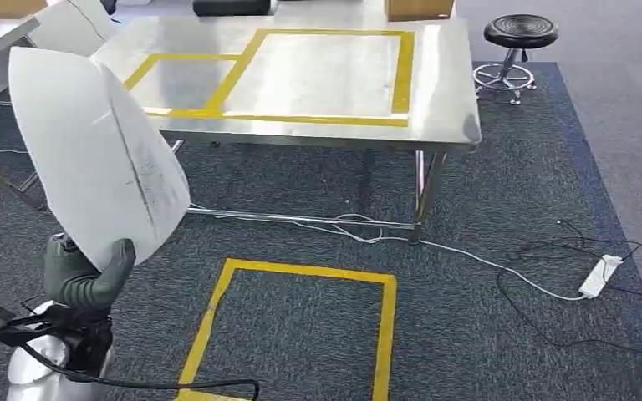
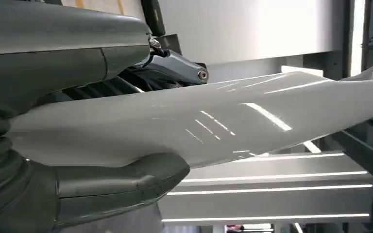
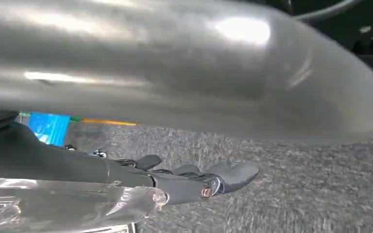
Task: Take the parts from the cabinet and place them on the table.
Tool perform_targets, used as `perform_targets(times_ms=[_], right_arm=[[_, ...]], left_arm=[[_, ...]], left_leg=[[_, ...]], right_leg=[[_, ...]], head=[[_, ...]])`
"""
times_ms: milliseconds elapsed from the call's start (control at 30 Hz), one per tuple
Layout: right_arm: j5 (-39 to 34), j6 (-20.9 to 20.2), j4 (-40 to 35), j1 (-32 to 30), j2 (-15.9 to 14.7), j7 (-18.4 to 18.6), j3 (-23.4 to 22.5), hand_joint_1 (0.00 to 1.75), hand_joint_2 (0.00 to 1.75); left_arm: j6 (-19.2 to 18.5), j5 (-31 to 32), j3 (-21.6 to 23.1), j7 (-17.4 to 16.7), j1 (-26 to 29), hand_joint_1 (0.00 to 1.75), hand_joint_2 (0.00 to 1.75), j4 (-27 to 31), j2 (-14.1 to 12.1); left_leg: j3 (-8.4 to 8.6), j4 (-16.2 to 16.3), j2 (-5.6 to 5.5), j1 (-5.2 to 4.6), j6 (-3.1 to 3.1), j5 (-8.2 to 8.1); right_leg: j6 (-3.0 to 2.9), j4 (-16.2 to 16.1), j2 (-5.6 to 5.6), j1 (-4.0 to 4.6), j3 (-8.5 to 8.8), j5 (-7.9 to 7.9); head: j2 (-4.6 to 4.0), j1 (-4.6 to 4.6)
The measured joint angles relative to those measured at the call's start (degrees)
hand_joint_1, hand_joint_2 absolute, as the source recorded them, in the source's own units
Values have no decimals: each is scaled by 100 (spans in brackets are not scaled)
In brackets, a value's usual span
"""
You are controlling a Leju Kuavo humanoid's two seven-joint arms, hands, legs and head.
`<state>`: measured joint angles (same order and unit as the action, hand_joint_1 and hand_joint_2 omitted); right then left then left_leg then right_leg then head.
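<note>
My left hand [image 1: 84,271] grips a large white curved panel part [image 1: 92,150] by its lower edge and holds it upright at the lower left. In the left wrist view the glossy white part [image 2: 223,121] runs across the picture, pinched between the thumb [image 2: 116,182] and the darker fingers [image 2: 175,65]. The steel table [image 1: 443,92], marked with yellow tape rectangles, stands ahead across the carpet, well beyond the part. My right hand [image 3: 194,179] hangs over the grey carpet with its fingers stretched out and nothing in them.
A black stool [image 1: 520,33] stands right of the table. A white power strip [image 1: 599,276] with loose cables lies on the carpet at the right. A yellow taped square [image 1: 301,326] marks the floor in front. A cardboard box [image 1: 418,8] sits at the table's far edge.
</note>
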<state>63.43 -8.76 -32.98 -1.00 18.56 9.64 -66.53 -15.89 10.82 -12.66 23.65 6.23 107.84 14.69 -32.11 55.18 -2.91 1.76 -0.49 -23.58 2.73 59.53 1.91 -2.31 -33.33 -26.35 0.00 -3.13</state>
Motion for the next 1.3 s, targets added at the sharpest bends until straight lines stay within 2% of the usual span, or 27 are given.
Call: perform_targets(times_ms=[33, 67, 133, 167, 200, 367, 567, 667, 967, 1033, 1167, 1300], right_arm=[[0, 0, 0, -1, 0, -2, 0, 0, 0], [-9, 2, 0, -1, -2, -20, 0, 0, 0], [-72, 24, 0, 0, -2, -66, 15, 0, 0], [-113, 37, 0, 0, -4, -79, 39, 0, 0], [-159, 59, 0, 1, -4, -77, 55, 0, 0], [-367, 120, -2, 9, -15, 89, 175, 0, 0], [-345, -42, 0, 14, -20, 245, 321, 0, 0], [-404, 123, 0, 15, -24, 100, 385, 0, 0], [-398, 44, -9, -17, -33, 66, 536, 0, 0], [-409, 44, -9, -18, -33, 169, 560, 0, 0], [-409, 44, -9, -19, -33, 299, 564, 0, 0], [-409, 44, -9, -18, -33, 304, 570, 0, 0]], left_arm=[[0, 0, 0, 0, 1, 175, 175, -2, 0], [-4, 0, -4, 0, 4, 175, 175, -7, 0], [-26, 0, -13, 4, -5, 175, 175, -15, -2], [-39, 0, -15, 4, -11, 175, 175, -15, 0], [-57, 0, -17, 4, -18, 175, 175, -15, 0], [-114, -9, -17, -15, -22, 175, 175, -15, 0], [-85, 118, -9, 4, -17, 175, 175, -15, -4], [-68, 168, -13, -11, 33, 175, 175, -17, -9], [-112, 76, -50, 2, 71, 175, 175, -66, -24], [-138, 70, -52, 2, 101, 175, 175, -66, -24], [-166, 66, -55, 0, 119, 175, 175, -66, -24], [-181, 66, -57, 2, 120, 175, 175, -66, -24]], left_leg=[[7, -15, 1, 11, 17, -20], [5, -18, 1, 26, -66, -11], [8, -39, 1, 53, -317, -16], [6, -42, 1, 66, -420, -19], [2, -41, 1, 67, -434, -24], [-1, -35, 1, 49, -419, -29], [-13, -21, 1, 38, -373, -32], [-14, -20, 1, 27, -367, -32], [-20, -18, 1, 22, -354, -32], [-27, 12, 2, 10, -300, -50], [-51, 64, 2, -6, -250, -83], [-98, 135, 3, -42, -161, -116]], right_leg=[[-21, 3, -6, 25, -3, -6], [-24, 3, -16, 42, -3, -6], [-44, 10, -26, 58, -6, -16], [-45, 11, -28, 63, -9, -16], [-45, 10, -29, 63, -7, -16], [-9, -62, -31, 51, 36, 15], [28, -109, -31, 39, 55, 42], [32, -119, -31, 29, 58, 45], [37, -128, -31, 22, 60, 48], [55, -142, -30, -1, 64, 55], [88, -142, -30, -12, 70, 48], [191, -195, -29, -42, 89, 63]], head=[[0, 2], [0, 7], [0, 4], [0, 4], [0, 7], [0, 7], [0, 9], [0, 7], [0, 7], [0, 4], [0, 4], [0, 4]])
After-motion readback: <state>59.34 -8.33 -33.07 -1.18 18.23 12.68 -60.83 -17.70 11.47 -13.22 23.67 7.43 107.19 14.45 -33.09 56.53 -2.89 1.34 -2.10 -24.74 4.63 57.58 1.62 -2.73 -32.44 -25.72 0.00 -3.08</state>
